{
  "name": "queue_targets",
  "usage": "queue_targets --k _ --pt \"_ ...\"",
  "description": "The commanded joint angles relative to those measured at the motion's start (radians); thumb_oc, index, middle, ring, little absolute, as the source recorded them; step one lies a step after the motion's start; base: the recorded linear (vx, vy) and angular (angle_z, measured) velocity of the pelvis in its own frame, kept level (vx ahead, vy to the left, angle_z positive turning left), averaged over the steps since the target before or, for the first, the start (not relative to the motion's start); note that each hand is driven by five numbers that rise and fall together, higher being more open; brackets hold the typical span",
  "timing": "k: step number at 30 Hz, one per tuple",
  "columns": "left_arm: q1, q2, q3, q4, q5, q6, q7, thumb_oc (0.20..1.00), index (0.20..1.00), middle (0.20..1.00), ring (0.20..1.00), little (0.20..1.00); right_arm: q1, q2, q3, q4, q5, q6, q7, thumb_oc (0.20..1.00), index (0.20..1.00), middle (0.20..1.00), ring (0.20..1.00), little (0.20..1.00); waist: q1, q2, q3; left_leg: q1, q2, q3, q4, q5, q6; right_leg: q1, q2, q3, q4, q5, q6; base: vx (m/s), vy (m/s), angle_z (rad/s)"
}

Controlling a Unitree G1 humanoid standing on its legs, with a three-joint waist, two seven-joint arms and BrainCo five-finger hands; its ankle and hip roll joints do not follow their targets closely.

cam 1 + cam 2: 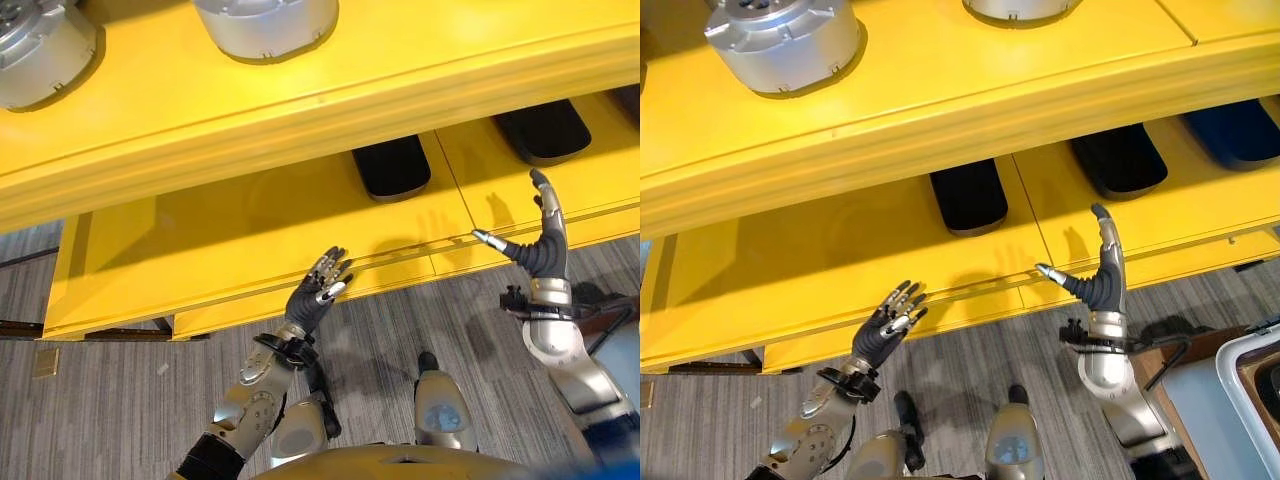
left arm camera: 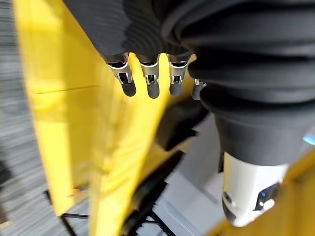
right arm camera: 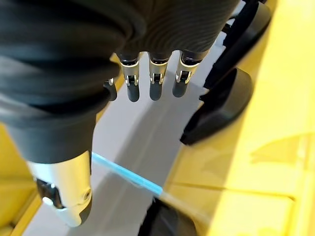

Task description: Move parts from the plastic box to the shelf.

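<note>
Two round silver parts point(image 1: 40, 50) point(image 1: 265, 25) stand on the upper board of the yellow shelf point(image 1: 300, 110). On the lower board lie two black parts point(image 1: 392, 167) point(image 1: 543, 130) and a blue one point(image 1: 1240, 130). My left hand point(image 1: 318, 285) hovers at the lower board's front edge, open and holding nothing; its fingers point(image 2: 147, 81) are straight. Further right, my right hand point(image 1: 540, 245) is raised at the same edge, open, its thumb spread to the left and its fingers point(image 3: 152, 81) straight and bare. The light plastic box point(image 1: 1238, 385) shows at the lower right.
The lower board point(image 1: 200, 250) has bare yellow surface to the left of the black parts. Grey striped carpet point(image 1: 100, 400) lies under the shelf front. A seam point(image 1: 455, 190) splits the lower board between the two black parts.
</note>
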Motion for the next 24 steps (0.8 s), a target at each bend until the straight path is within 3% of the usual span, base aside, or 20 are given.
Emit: queue_targets --k 1,6,9,11,17,19,22,24 --pt "0.008 0.068 -0.004 -0.070 0.097 -0.079 -0.135 1.000 1.000 1.000 1.000 1.000 -0.064 -0.011 -0.040 -0.017 0.023 -0.058 -0.023 1.000 1.000 1.000 1.000 1.000 0.010 -0.039 -0.005 0.054 0.011 0.039 0.035 -0.128 0.028 0.015 0.013 -0.079 -0.014 0.005 -0.016 -0.04 0.119 -0.02" --pt "-0.037 0.135 -0.048 -0.083 0.119 -0.076 -0.217 1.000 1.000 1.000 1.000 1.000 -0.108 -0.015 -0.023 0.065 0.104 -0.009 -0.054 1.000 1.000 1.000 1.000 1.000 0.006 -0.042 -0.018 0.073 0.004 0.062 0.007 -0.124 0.039 0.032 -0.006 -0.081 -0.057 0.042 0.014 -0.02 0.125 -0.03" --pt "-0.074 0.167 -0.083 -0.089 0.135 -0.064 -0.229 1.000 1.000 1.000 1.000 1.000 -0.117 -0.006 -0.062 0.087 0.238 0.034 -0.056 1.000 1.000 1.000 1.000 1.000 -0.010 -0.051 -0.025 0.072 -0.006 0.076 0.012 -0.137 0.051 0.026 -0.012 -0.063 -0.059 0.053 0.030 -0.03 0.155 -0.01" --pt "-0.093 0.168 -0.094 -0.087 0.152 -0.054 -0.225 1.000 1.000 1.000 1.000 1.000 -0.115 -0.001 -0.072 0.092 0.244 0.046 -0.051 1.000 1.000 1.000 1.000 1.000 -0.015 -0.054 -0.024 0.070 -0.012 0.079 0.016 -0.142 0.058 0.022 -0.017 -0.058 -0.058 0.059 0.035 -0.04 0.144 0.01" --pt "-0.147 0.168 -0.128 -0.097 0.138 -0.030 -0.258 1.000 1.000 1.000 1.000 1.000 -0.130 0.029 -0.128 0.150 0.325 0.121 -0.018 1.000 1.000 1.000 1.000 1.000 -0.038 -0.077 -0.023 0.091 -0.059 0.115 0.040 -0.204 0.095 0.023 -0.075 -0.025 -0.104 0.131 0.092 0.01 0.184 -0.22" --pt "-0.182 0.150 -0.141 -0.086 0.151 -0.007 -0.222 1.000 1.000 1.000 1.000 1.000 -0.150 0.041 -0.136 0.150 0.322 0.139 -0.005 1.000 1.000 1.000 1.000 1.000 -0.033 -0.084 -0.012 0.092 -0.058 0.153 0.047 -0.210 0.100 0.017 -0.101 -0.067 -0.114 0.169 0.097 -0.08 0.138 -0.41" --pt "-0.170 0.125 -0.144 -0.069 0.191 -0.020 -0.171 1.000 1.000 1.000 1.000 1.000 -0.220 0.063 -0.115 0.180 0.300 0.145 0.034 1.000 1.000 1.000 1.000 1.000 0.001 -0.094 -0.001 0.119 -0.041 0.250 0.042 -0.212 0.097 0.006 -0.138 -0.207 -0.091 0.216 0.103 -0.09 0.049 -0.93" --pt "-0.158 0.120 -0.156 -0.046 0.260 -0.031 -0.159 1.000 1.000 1.000 1.000 1.000 -0.229 0.081 -0.101 0.181 0.296 0.151 0.002 1.000 1.000 1.000 1.000 1.000 0.016 -0.098 -0.008 0.111 -0.030 0.253 0.047 -0.215 0.118 0.003 -0.136 -0.201 0.010 0.190 0.087 -0.08 -0.097 -1.57"
